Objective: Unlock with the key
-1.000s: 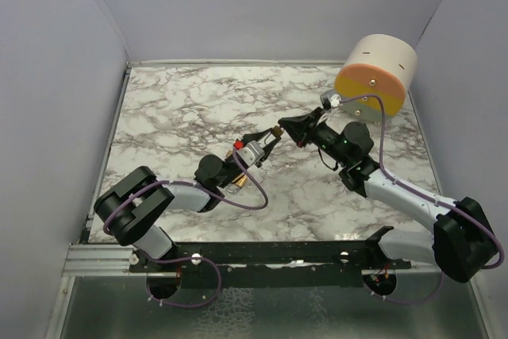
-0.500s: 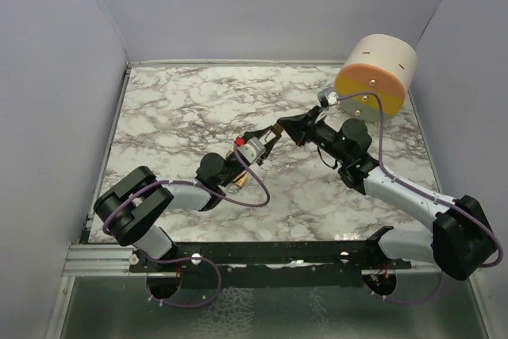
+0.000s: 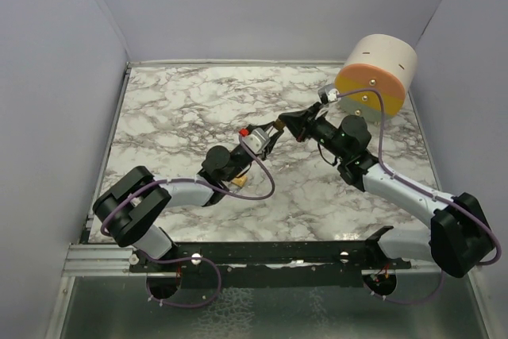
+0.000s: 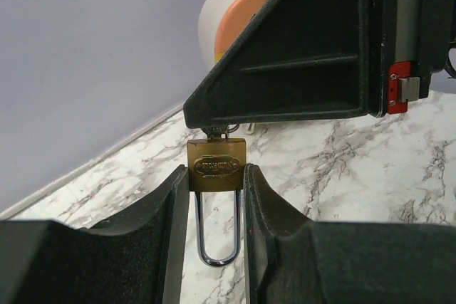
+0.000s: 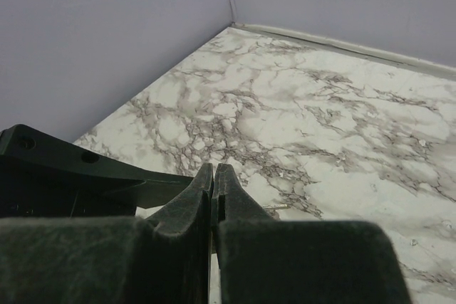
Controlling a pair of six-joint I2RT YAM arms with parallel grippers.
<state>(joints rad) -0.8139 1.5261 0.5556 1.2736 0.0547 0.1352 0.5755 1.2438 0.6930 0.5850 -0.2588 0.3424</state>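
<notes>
A brass padlock (image 4: 216,165) sits clamped between my left gripper's (image 4: 216,174) fingers, its steel shackle (image 4: 217,247) pointing back toward the wrist. My right gripper (image 4: 208,117) is pressed against the padlock's far end, where a bit of the key (image 4: 217,132) shows between the two. In the right wrist view the jaws (image 5: 214,169) are shut tight, with only a thin metal sliver (image 5: 274,206) sticking out beside them. From above, the left gripper (image 3: 266,134) and the right gripper (image 3: 287,125) meet tip to tip above the middle of the table.
A cream and orange cylinder (image 3: 377,73) lies at the back right, just behind the right arm. Grey walls enclose the marble table (image 3: 182,109) on three sides.
The left gripper with the padlock has barely moved; the right gripper has also stayed nearly still, against the padlock's end. Neither grip has changed.
</notes>
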